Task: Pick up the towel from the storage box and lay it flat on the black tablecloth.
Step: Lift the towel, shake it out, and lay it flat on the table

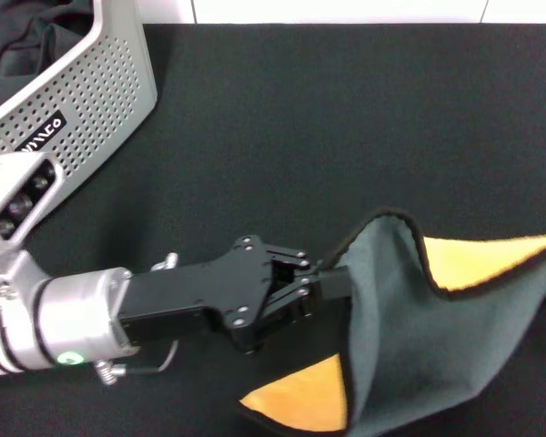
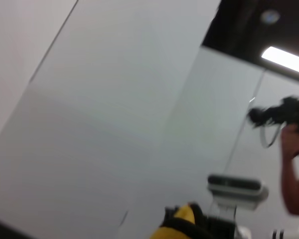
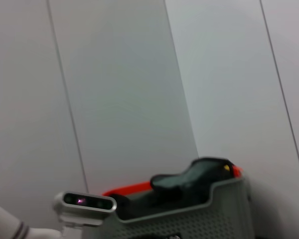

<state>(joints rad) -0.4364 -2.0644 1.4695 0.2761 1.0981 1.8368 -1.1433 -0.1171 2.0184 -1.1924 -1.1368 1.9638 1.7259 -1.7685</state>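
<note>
The towel (image 1: 437, 346), grey-green with black edging, lies partly on the black tablecloth (image 1: 346, 118) at the front right. Its yellow-orange reverse shows at two folded-over corners. My left gripper (image 1: 332, 280) reaches in from the left and is shut on the towel's left edge, which stands raised in a fold. A bit of the yellow face shows in the left wrist view (image 2: 182, 219). The storage box (image 1: 100, 82), light grey with perforated walls and a black label, stands at the far left corner. My right gripper is out of view.
A glossier black cloth (image 1: 27, 36) lies in the box. The right wrist view shows the box (image 3: 189, 219) from the side, with dark cloth (image 3: 189, 181) heaped above its rim. A person (image 2: 294, 169) holding a camera stands far off in the left wrist view.
</note>
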